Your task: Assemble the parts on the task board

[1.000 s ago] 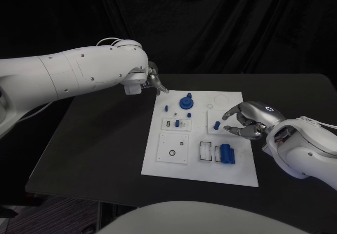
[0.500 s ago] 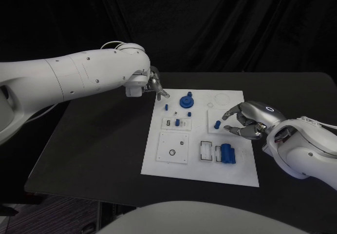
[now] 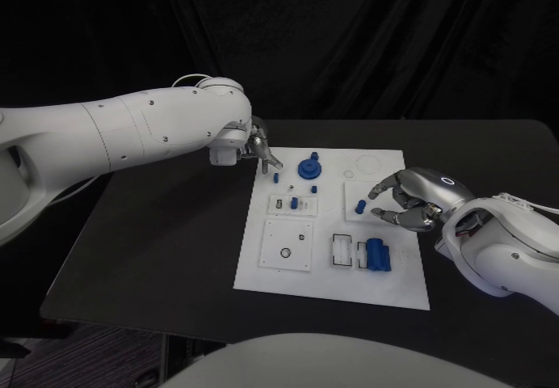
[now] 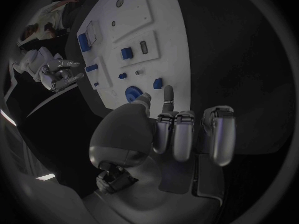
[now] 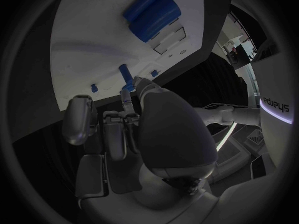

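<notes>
The white task board (image 3: pixel 396 283) lies mid-table. On it are a round blue part (image 3: pixel 308 169) at the far end, small blue pieces (image 3: pixel 276 179) beside it, a blue piece (image 3: pixel 295 202) in a socket, and a blue cylinder part (image 3: pixel 375 254) towards the near end. My left hand (image 3: pixel 258 145) hovers at the board's far left corner, one finger stretched towards the round blue part (image 4: pixel 132 93), holding nothing. My right hand (image 3: pixel 413 198) hangs over the board's right side, fingers loosely curved and empty. Just off its fingertips (image 5: pixel 140 82) lies a short blue piece (image 3: pixel 360 208).
The black table (image 3: pixel 163 242) spreads wide on the board's left. An empty round recess (image 3: pixel 367 165) marks the board's far right corner, and a square plate with a ring (image 3: pixel 287 245) sits at its near left.
My left hand has edged a little to the right and nearer, closing on the board's far left corner. The right hand and the parts have stayed put.
</notes>
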Controlling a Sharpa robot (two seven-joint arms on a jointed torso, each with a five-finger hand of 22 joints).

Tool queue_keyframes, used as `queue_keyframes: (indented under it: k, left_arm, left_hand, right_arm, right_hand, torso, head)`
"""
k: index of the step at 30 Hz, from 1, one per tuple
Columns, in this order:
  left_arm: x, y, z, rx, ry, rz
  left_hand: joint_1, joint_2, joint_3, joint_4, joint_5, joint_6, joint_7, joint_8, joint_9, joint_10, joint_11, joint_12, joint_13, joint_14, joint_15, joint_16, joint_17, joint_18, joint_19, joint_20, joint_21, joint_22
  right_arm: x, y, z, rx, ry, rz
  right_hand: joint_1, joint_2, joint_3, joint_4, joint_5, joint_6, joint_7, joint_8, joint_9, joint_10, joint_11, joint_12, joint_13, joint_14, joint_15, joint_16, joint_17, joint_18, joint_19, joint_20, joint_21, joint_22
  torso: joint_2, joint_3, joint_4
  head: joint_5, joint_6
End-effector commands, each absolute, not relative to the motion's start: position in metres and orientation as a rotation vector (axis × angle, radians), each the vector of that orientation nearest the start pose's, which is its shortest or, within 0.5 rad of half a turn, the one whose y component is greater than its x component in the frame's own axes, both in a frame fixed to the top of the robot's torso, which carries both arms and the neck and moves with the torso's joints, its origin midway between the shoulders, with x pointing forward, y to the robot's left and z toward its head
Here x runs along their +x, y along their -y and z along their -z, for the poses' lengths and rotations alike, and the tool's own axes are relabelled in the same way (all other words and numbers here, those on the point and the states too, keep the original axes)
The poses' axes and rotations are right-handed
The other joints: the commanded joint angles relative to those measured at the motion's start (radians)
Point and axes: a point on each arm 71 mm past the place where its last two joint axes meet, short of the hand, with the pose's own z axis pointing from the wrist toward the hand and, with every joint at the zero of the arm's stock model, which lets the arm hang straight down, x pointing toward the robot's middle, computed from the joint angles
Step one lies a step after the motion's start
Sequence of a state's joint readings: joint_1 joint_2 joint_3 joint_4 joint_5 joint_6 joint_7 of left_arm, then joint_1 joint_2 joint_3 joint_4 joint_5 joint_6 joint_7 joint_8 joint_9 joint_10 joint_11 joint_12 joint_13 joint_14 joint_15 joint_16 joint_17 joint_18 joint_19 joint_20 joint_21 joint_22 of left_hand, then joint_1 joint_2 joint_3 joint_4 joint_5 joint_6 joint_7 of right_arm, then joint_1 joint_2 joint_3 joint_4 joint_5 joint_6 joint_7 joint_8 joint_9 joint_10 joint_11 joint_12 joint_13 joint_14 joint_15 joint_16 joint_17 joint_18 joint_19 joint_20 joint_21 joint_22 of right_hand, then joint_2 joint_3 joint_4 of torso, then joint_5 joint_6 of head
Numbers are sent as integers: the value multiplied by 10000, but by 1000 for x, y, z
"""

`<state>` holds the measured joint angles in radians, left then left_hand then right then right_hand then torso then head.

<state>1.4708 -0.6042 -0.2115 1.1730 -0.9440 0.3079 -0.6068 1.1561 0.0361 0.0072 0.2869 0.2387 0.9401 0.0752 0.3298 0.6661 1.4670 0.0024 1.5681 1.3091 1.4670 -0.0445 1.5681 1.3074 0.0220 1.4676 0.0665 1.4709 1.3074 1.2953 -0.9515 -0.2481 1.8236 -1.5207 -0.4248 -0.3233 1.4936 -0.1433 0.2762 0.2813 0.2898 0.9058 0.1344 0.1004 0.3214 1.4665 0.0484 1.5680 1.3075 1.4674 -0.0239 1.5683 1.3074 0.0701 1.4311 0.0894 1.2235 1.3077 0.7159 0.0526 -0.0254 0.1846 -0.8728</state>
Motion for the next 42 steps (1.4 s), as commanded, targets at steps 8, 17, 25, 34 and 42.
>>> queue_keyframes:
  k: [8,17,25,34,42]
  left_arm:
    - [556,-208,169,-1462,-24076,1578]
    - [555,-205,173,-1412,-24140,1655]
    - [554,-201,175,-1317,-24156,1824]
    - [554,-199,177,-1297,-24122,1972]
    - [553,-198,180,-1288,-24181,1997]
  left_hand:
    - [187,65,63,-62,611,135,15,-291,-184,1038,50,27,2617,1038,45,27,2633,197,20,59,-340,2044]
    - [396,41,233,-96,1091,195,9,-438,-271,1038,44,27,2617,1038,43,27,2633,254,-115,59,-583,1948]
    - [456,16,310,-98,1157,152,33,-477,-265,1038,66,27,2617,1038,58,27,2633,354,-366,69,-986,1775]
    - [500,10,389,-101,1190,97,54,-501,-245,1038,87,27,2617,1038,76,27,2633,405,-496,83,-1247,1660]
    - [516,20,432,-102,1181,75,62,-510,-233,1038,96,27,2617,1038,86,27,2633,424,-542,92,-1357,1609]
  right_arm:
    - [414,180,189,-1700,-16896,-6104]
    - [414,181,190,-1695,-16923,-6079]
    - [413,181,190,-1696,-16938,-6072]
    - [414,180,190,-1699,-16986,-6034]
    - [413,181,190,-1711,-17049,-5992]
  right_hand:
    - [-91,12,60,-1,90,94,-11,-30,-17,1043,24,28,2633,1032,47,19,2627,81,-39,-13,4,1580]
    - [-91,12,60,-1,90,94,-11,-30,-17,1043,24,28,2633,1032,47,19,2627,81,-39,-13,4,1580]
    - [-91,12,60,-1,90,94,-11,-30,-17,1043,24,28,2633,1032,47,19,2627,81,-39,-13,4,1580]
    - [-91,12,60,-1,90,94,-11,-30,-17,1043,24,28,2633,1032,47,19,2627,81,-39,-13,4,1580]
    - [-95,18,79,-5,121,114,-15,-30,-28,1043,21,28,2633,1032,44,18,2626,82,-38,-16,-3,1580]
  torso:
    - [0,4,-3]
    - [0,2,-2]
    - [7,-1,3]
    - [2,3,-2]
    - [2,3,-6]
  head:
    - [0,2]
    - [-57,2]
    - [-63,2]
    - [-71,2]
    - [-74,2]
